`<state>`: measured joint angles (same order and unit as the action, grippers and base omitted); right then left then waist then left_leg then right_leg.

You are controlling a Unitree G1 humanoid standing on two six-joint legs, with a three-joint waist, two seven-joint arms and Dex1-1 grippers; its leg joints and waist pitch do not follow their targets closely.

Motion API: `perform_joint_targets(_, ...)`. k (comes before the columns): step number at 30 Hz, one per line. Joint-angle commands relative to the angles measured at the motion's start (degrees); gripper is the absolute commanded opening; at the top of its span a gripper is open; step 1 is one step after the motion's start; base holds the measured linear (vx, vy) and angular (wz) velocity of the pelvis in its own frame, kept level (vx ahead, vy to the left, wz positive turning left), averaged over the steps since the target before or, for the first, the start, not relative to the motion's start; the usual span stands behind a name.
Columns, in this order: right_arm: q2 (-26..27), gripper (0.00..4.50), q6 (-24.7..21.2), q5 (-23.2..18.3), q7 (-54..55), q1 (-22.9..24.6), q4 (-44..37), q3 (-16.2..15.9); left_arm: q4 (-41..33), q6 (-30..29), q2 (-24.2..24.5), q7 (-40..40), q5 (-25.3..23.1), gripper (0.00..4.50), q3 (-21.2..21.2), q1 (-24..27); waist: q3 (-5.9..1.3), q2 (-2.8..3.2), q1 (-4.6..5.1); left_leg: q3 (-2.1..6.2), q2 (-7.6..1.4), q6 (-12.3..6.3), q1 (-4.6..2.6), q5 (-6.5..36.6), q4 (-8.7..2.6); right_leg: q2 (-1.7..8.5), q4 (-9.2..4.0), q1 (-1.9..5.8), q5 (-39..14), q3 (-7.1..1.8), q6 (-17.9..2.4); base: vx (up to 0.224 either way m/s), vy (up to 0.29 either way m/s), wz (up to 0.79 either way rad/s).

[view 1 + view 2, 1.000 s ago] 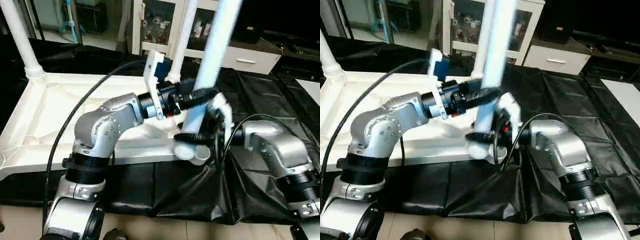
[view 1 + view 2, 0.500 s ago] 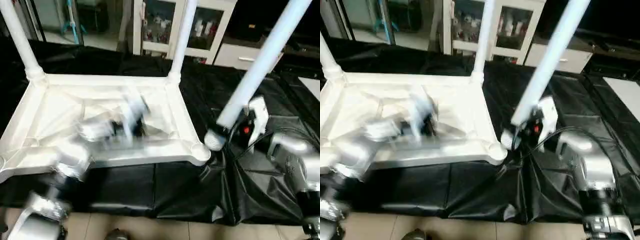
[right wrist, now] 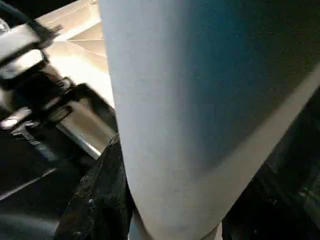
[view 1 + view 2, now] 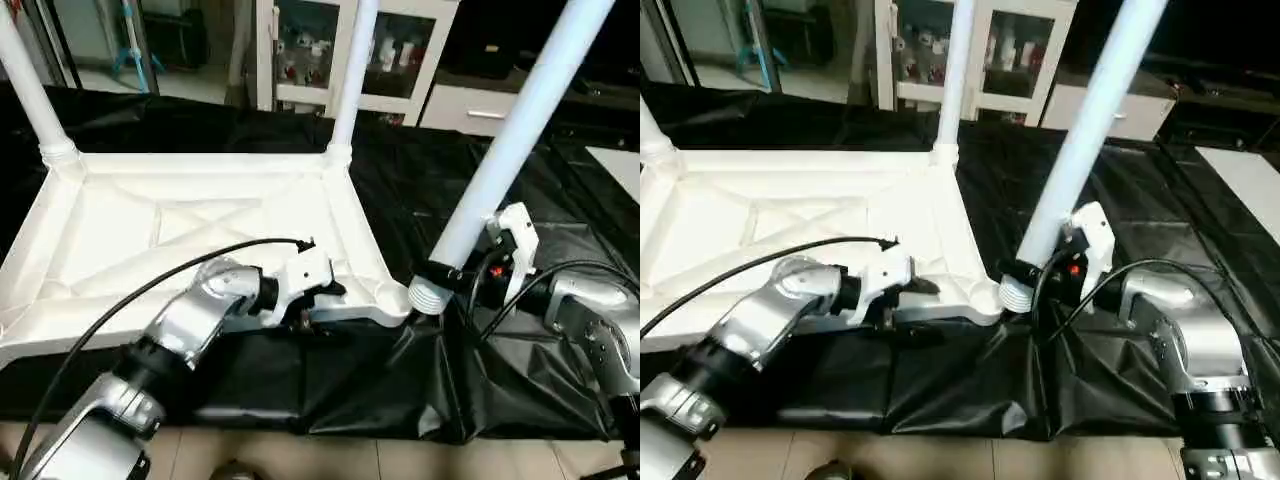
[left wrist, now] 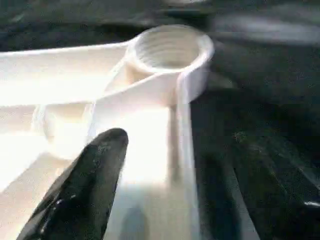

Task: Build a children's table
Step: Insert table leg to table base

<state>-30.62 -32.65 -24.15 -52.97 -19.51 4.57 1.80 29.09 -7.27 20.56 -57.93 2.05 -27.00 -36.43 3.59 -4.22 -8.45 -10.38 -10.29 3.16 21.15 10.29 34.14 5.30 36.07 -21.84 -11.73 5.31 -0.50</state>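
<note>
Right hand (image 4: 470,280) in plain view beside leg (image 4: 505,150)

The white square table top (image 4: 190,235) is lying upside down, its X-ribbed underside facing up. Two white legs are standing upright in its far corners: the far-left leg (image 4: 28,85) and the far-right leg (image 4: 348,75). The near-right corner socket (image 5: 170,52) is sitting open and ridged inside. Just to its right, a third leg (image 4: 510,135) is leaning to the right, its ridged end (image 4: 427,295) hanging beside that socket.
</note>
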Motion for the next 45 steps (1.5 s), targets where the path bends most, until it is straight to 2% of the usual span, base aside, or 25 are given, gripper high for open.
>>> perform_joint_targets(1, -0.79, 1.88, -0.61, -0.43, -0.01, 0.38, -1.57, -0.12, 1.69, -0.49, -0.95, 2.18, -1.63, 3.27, -0.53, -1.27, -4.17, 0.58, -0.07, 1.37, -3.63, 1.54, -1.13, 9.84, -4.28, 4.68, -3.9, 2.45, -3.67, -3.37, -11.52, 0.0, 0.0, 0.0)
perform_joint_targets(2, -0.79, 1.88, -0.62, -0.42, -0.04, 0.45, -1.62, -0.19, 1.89, -0.68, -1.15, 2.29, -1.74, 3.27, -0.44, -1.35, -4.14, 0.6, -0.09, 1.35, -3.63, 1.48, -1.16, 10.05, -4.27, 4.69, -3.93, 2.45, -3.82, -3.37, -11.77, 0.0, 0.0, 0.0)
perform_joint_targets(3, -0.79, 1.88, -0.62, -0.4, -0.08, 0.56, -1.7, -0.31, 2.28, -1.0, -1.52, 2.5, -1.99, 3.02, -0.25, -1.48, -4.06, 0.55, -0.17, 1.34, -3.62, 1.48, -1.14, 10.71, -4.28, 4.84, -4.11, 2.47, -4.89, -3.41, -11.88, 0.0, 0.0, 0.0)
perform_joint_targets(7, -0.8, 1.88, -0.65, -0.31, -0.12, 0.85, -1.91, -0.45, 2.72, -2.01, -2.85, 0.78, -1.35, 2.8, 0.27, -1.32, -3.93, 0.61, -0.24, 1.43, -3.72, 1.97, -1.21, 12.65, -4.47, 4.96, -4.54, 2.42, -8.68, -3.42, -11.34, 0.0, 0.0, 0.0)
perform_joint_targets(9, -0.79, 1.88, -0.76, -0.32, -0.03, 0.89, -2.08, -0.39, 2.84, -3.18, -3.42, 1.05, -1.19, 2.54, 0.44, -1.32, -3.96, 0.8, -0.26, 1.48, -3.74, 2.05, -1.22, 12.88, -4.47, 4.98, -4.53, 2.38, -8.76, -3.43, -11.28, 0.0, 0.0, 0.0)
perform_joint_targets(12, -0.73, 1.88, -0.81, -0.27, 0.1, 0.98, -2.23, -0.28, 3.09, -4.99, -4.14, 2.03, -1.23, 2.3, 0.71, -1.52, -4.02, 0.74, -0.31, 1.42, -3.72, 1.76, -1.22, 12.1, -4.4, 4.87, -4.34, 2.37, -6.97, -3.44, -11.71, 0.0, 0.0, 0.0)
perform_joint_targets(13, -0.71, 1.88, -0.85, -0.27, 0.12, 1.0, -2.28, -0.26, 3.06, -5.39, -4.31, 2.02, -1.27, 2.09, 0.68, -1.57, -4.03, 0.71, -0.36, 1.43, -3.7, 1.58, -1.18, 11.89, -4.37, 4.88, -4.33, 2.4, -6.67, -3.43, -11.77, 0.0, 0.0, 0.0)
perform_joint_targets(18, -0.66, 1.88, -0.72, -0.2, 0.26, 1.09, -2.28, -0.29, 2.64, -5.86, -4.62, 2.15, -2.79, 1.9, -0.11, -1.57, -3.99, 0.8, -0.42, 1.43, -3.7, 1.42, -1.17, 12.04, -4.39, 4.94, -4.48, 2.41, -7.33, -3.44, -11.64, 0.0, 0.0, 0.0)
perform_joint_targets(19, -0.61, 1.88, -0.67, -0.19, 0.35, 1.08, -2.24, -0.29, 2.65, -5.63, -4.62, 2.25, -3.86, 1.65, -0.55, -1.53, -3.96, 0.84, -0.45, 1.48, -3.76, 1.52, -1.2, 12.47, -4.46, 4.97, -4.59, 2.4, -8.02, -3.45, -11.37, 0.0, 0.0, 0.0)
perform_joint_targets(20, -0.59, 1.88, -0.63, -0.17, 0.38, 1.07, -2.23, -0.28, 2.61, -5.55, -4.6, 2.2, -4.17, 1.65, -0.73, -1.49, -3.92, 0.85, -0.46, 1.49, -3.78, 1.58, -1.22, 12.72, -4.5, 4.97, -4.65, 2.37, -8.35, -3.46, -11.28, 0.0, 0.0, 0.0)
perform_joint_targets(25, -0.47, 1.88, -0.34, 0.02, 0.56, 0.92, -1.94, -0.14, 1.67, -4.86, -3.56, 1.4, -6.78, 1.16, -3.32, -1.04, -3.91, 0.91, -0.51, 1.6, -3.84, 1.78, -1.26, 13.46, -4.64, 4.99, -4.74, 2.31, -9.28, -3.47, -10.71, 0.0, 0.0, 0.0)
perform_joint_targets(29, -0.48, 1.88, -0.2, 0.08, 0.68, 0.91, -1.87, 0.03, 0.55, -5.04, -2.92, 0.23, -7.89, 0.95, -4.39, -0.6, -3.95, 0.98, -0.49, 1.53, -3.75, 1.44, -1.18, 12.86, -4.56, 4.97, -4.68, 2.31, -8.75, -3.48, -10.81, 0.0, 0.0, 0.0)
perform_joint_targets(31, -0.39, 1.88, -0.11, 0.12, 0.81, 0.91, -1.86, 0.05, -0.23, -4.82, -2.07, -0.8, -9.43, 0.65, -5.55, -0.41, -3.99, 1.08, -0.45, 1.55, -3.76, 1.19, -1.13, 13.0, -4.58, 5.05, -4.82, 2.33, -10.27, -3.48, -10.44, 0.0, 0.0, 0.0)
perform_joint_targets(34, -0.35, 1.88, -0.05, 0.13, 0.86, 0.92, -1.87, 0.05, -0.91, -5.44, -1.49, -1.79, -10.18, 0.47, -6.21, -0.18, -4.03, 1.25, -0.16, 1.55, -3.72, 1.17, -1.06, 12.85, -4.6, 4.91, -4.77, 2.26, -9.8, -3.45, -10.5, 0.0, 0.0, 0.0)
perform_joint_targets(39, -0.11, 1.88, 0.17, 0.16, 1.27, 0.83, -1.73, 0.21, -0.71, -6.62, -0.9, -1.44, -11.4, 0.09, -6.41, -0.09, -4.04, 1.35, 0.04, 1.52, -3.67, 1.09, -1.07, 13.16, -4.57, 4.95, -4.86, 2.25, -10.17, -3.44, -10.83, 0.0, 0.0, 0.0)
perform_joint_targets(41, 0.08, 1.88, 0.28, 0.15, 1.57, 0.84, -1.73, 0.37, -0.57, -6.62, -0.72, -1.28, -11.73, 0.09, -6.34, 0.07, -3.99, 1.39, 0.08, 1.56, -3.71, 1.3, -1.1, 13.93, -4.66, 4.94, -4.98, 2.18, -11.2, -3.43, -10.65, 0.0, 0.0, 0.0)
perform_joint_targets(43, 0.93, 1.88, 1.06, 0.43, 2.93, 0.79, -1.37, 0.82, -0.45, -6.85, -0.35, -0.49, -11.18, 0.0, -4.93, 0.89, -3.94, 1.45, 0.21, 1.61, -3.75, 1.59, -1.11, 14.74, -4.78, 5.0, -5.09, 2.12, -12.16, -3.42, -10.48, 0.0, 0.0, 0.0)
perform_joint_targets(44, 1.81, 1.88, 1.74, 0.83, 4.57, 0.62, -0.79, 1.33, -0.5, -7.31, 0.15, 0.24, -10.75, 0.0, -3.87, 1.65, -3.94, 1.76, 0.2, 1.63, -3.75, 1.74, -1.16, 15.02, -4.77, 5.03, -5.11, 2.07, -12.36, -3.44, -10.46, 0.0, 0.0, 0.0)
perform_joint_targets(45, 3.24, 1.88, 2.93, 1.55, 7.4, 0.31, 0.17, 2.17, -0.86, -7.85, 1.31, 1.02, -10.66, 0.0, -2.88, 3.01, -3.97, 1.6, 0.48, 1.7, -3.76, 2.05, -0.99, 14.88, -4.86, 5.1, -4.99, 2.03, -12.17, -3.43, -10.36, 0.0, 0.0, 0.0)
